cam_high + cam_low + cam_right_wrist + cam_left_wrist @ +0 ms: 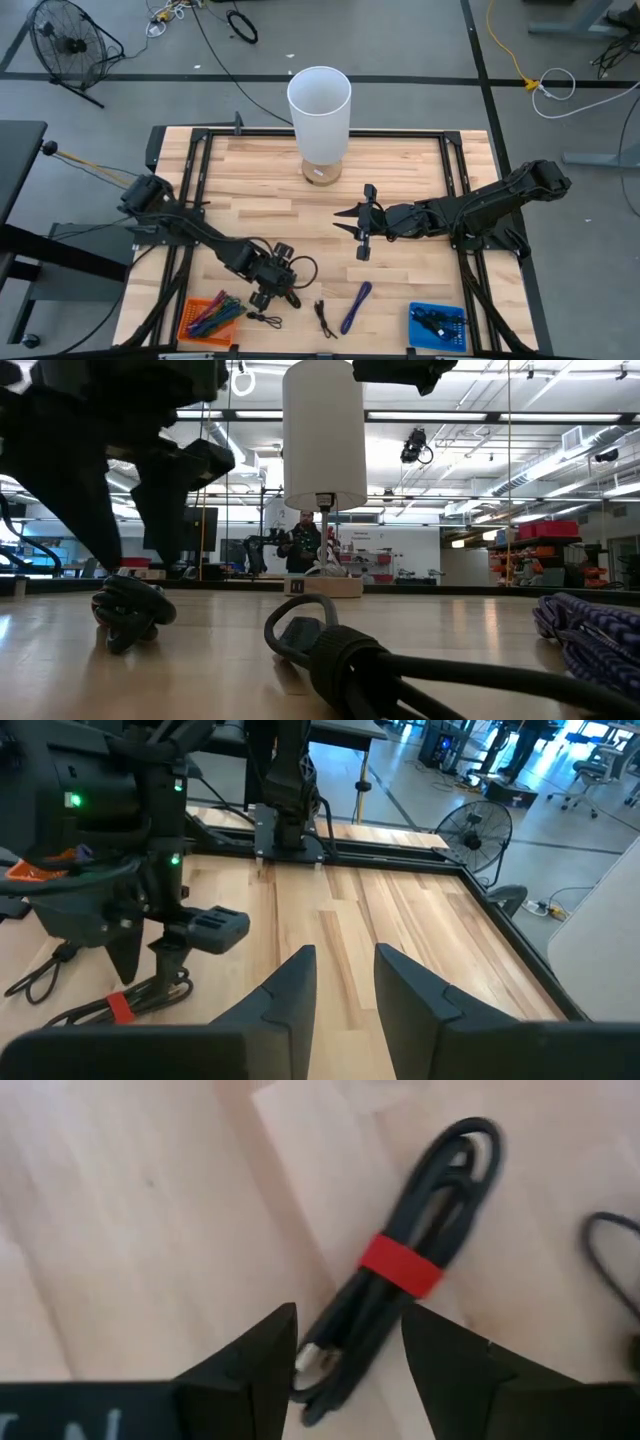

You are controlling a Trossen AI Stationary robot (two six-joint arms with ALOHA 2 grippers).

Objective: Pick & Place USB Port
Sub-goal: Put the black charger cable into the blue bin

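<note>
Left wrist view shows the black cable bundle, bound by a red strap, lying on the desk with its plug end between the parted fingers of the left pincer, which grip nothing. From above, the left arm reaches low across the desk, its pincer beside the orange tray. The right arm stretches level toward mid-desk, its pincer partly open and empty, well apart from the white lamp.

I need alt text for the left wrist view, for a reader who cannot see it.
A coiled black cable bound with a red strap lies on the wooden table, one end between the open left pincer fingers.
</note>
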